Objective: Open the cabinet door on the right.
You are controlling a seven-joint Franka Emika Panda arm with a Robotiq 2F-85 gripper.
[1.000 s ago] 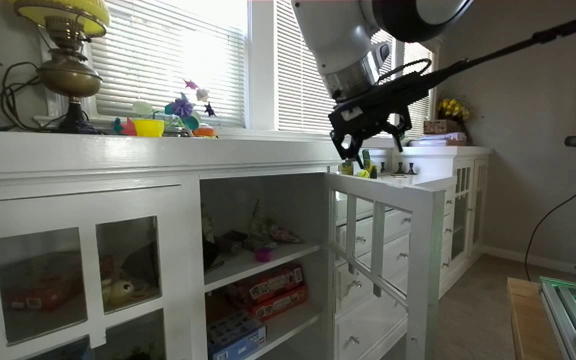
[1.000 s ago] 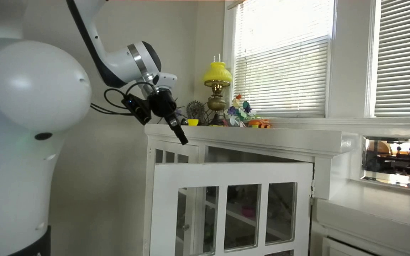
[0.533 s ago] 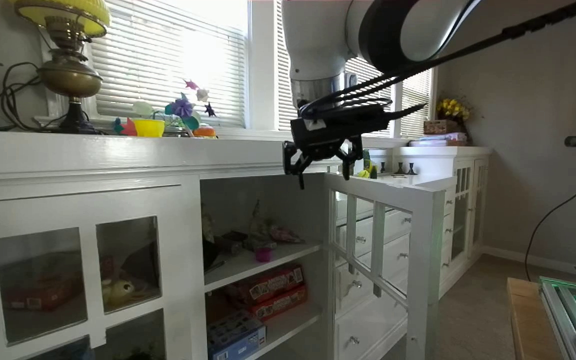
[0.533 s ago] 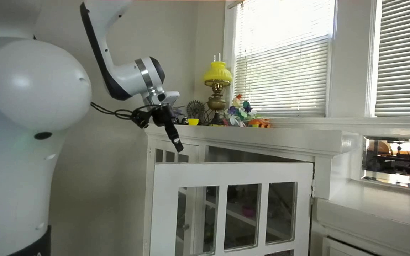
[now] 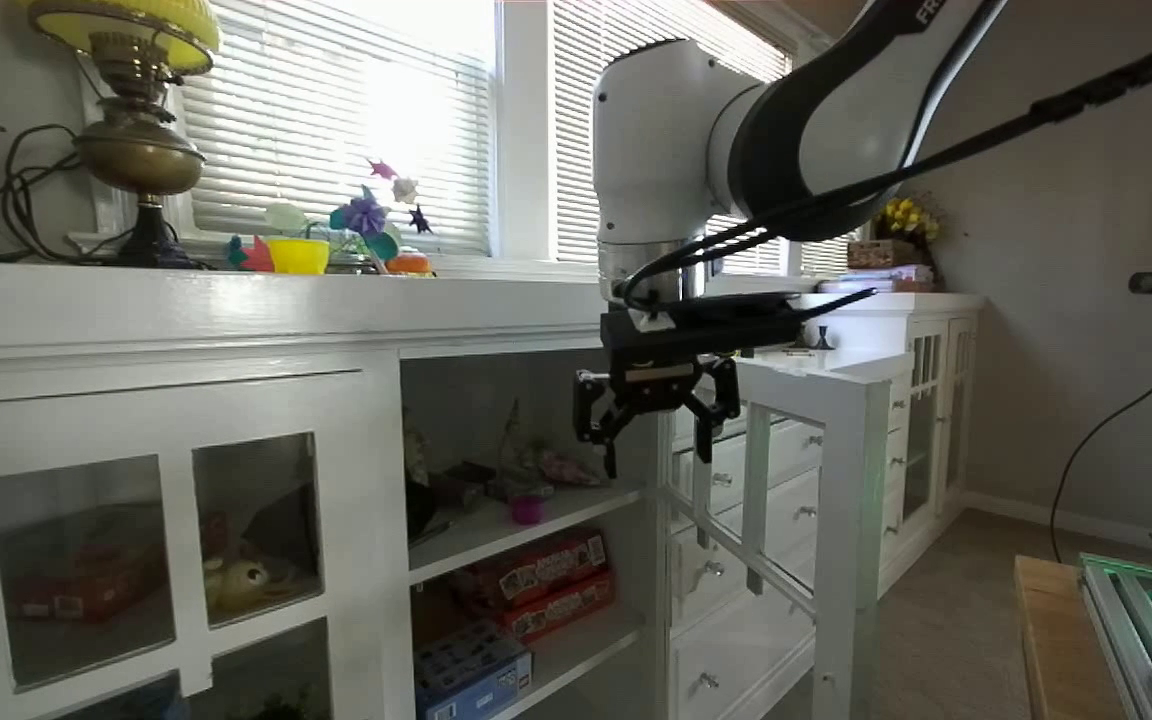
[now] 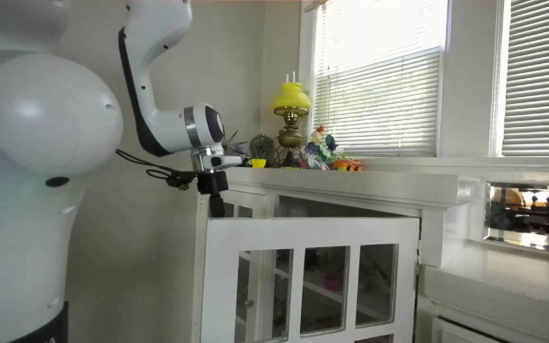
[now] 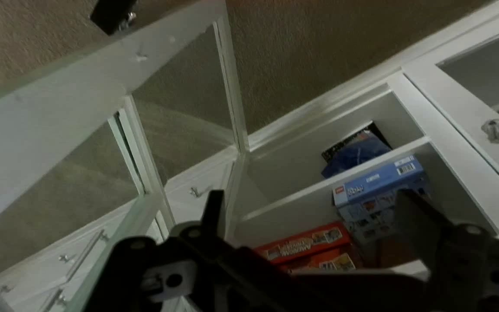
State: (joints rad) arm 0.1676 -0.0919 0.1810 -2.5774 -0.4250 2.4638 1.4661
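Observation:
The cabinet door (image 5: pixel 846 520), white-framed with glass panes, stands swung wide open from its cabinet. Its outer face and top rail (image 6: pixel 312 232) show in an exterior view. In the wrist view the door's frame (image 7: pixel 41 117) fills the left side. My gripper (image 5: pixel 656 458) points straight down in front of the open cabinet, on the inner side of the door, fingers apart with nothing between them. In an exterior view the gripper (image 6: pixel 217 212) ends right at the line of the door's top edge; I cannot tell whether they touch. In the wrist view the gripper's fingers (image 7: pixel 312 208) are spread.
A shut glass-paned door (image 5: pixel 356 560) adjoins the opening. Inside, shelves hold red boxes (image 5: pixel 561 605), a blue box (image 5: pixel 481 670) and a purple cup (image 5: pixel 526 509). A lamp (image 5: pixel 141 155) and a yellow cup (image 5: pixel 298 256) stand on the cabinet top. Drawers (image 5: pixel 736 660) lie beyond the door.
My gripper has come down from above the cabinet top to the level of the door's upper part, turning from tilted to vertical. It stays open. The door has not moved.

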